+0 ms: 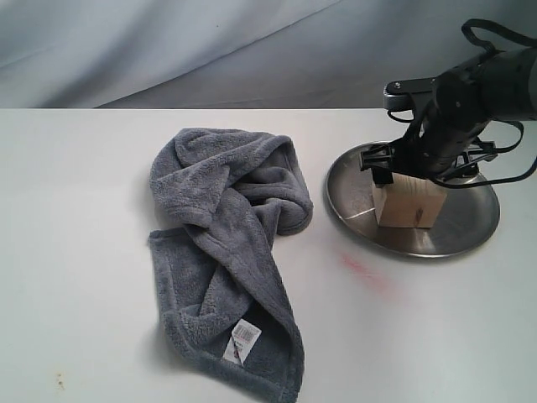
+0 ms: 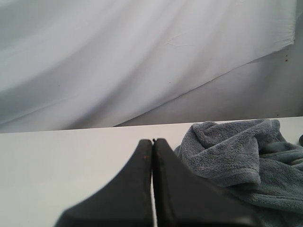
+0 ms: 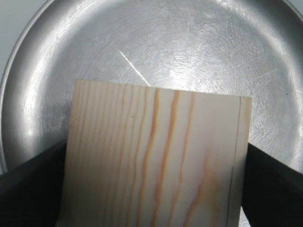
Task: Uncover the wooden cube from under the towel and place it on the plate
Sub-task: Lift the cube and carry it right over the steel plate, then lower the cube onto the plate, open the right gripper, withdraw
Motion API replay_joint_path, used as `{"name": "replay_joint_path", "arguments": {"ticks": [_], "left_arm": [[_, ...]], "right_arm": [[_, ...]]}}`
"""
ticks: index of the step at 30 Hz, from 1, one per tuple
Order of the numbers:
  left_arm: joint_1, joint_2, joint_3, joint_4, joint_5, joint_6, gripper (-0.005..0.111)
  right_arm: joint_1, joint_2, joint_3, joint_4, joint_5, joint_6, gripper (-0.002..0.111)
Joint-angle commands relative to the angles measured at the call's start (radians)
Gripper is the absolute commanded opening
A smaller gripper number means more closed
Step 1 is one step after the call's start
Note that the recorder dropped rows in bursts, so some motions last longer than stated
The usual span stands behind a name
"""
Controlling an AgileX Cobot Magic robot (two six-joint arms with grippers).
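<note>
Wooden cube [image 1: 409, 204], judged rigid, light and smooth, is clamped across opposite flat faces by the right claw [image 1: 419, 176] on the plate [image 1: 470, 228]; the left claw [image 2: 153, 161] is pressed together.

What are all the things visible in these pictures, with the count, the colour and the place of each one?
fluffy fleece towel: one, blue-grey, crumpled on the table, left of the plate, covering nothing visible
small label: one, white, at the towel's near edge
round stainless-steel plate: one, silver, on the table at the right
pale wooden cube: one, light tan with grain, standing on the plate
smear: one, pink, on the table beside the plate
flat table: one, white, under everything
cloth backdrop: one, grey-white, behind the table
right end effector: one, black, over the plate, fingers against two opposite sides of the cube
left end effector: one, black, shut, empty, near the towel
</note>
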Motion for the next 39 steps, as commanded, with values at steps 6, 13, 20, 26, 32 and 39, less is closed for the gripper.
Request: {"name": "replay_joint_path", "arguments": {"ticks": [6,13,20,26,32,39], "left_arm": [[0.002,-0.004,0.004,-0.002,-0.013,-0.003,0.0],[0.002,-0.004,0.004,-0.002,-0.013,-0.003,0.0],[0.002,-0.004,0.004,-0.002,-0.013,-0.003,0.0],[0.002,-0.004,0.004,-0.002,-0.013,-0.003,0.0],[0.002,-0.004,0.004,-0.002,-0.013,-0.003,0.0],[0.002,-0.004,0.004,-0.002,-0.013,-0.003,0.0]], "right_arm": [[-0.007,-0.012,-0.004,0.001,-0.029,0.002,0.067],[-0.007,-0.012,-0.004,0.001,-0.04,0.002,0.068],[-0.007,-0.015,-0.004,0.001,-0.052,0.002,0.082],[-0.007,-0.015,-0.004,0.001,-0.054,0.002,0.088],[-0.007,-0.046,-0.004,-0.031,-0.078,-0.009,0.088],[-0.007,-0.174,-0.004,-0.045,-0.148,-0.045,0.088]]}}
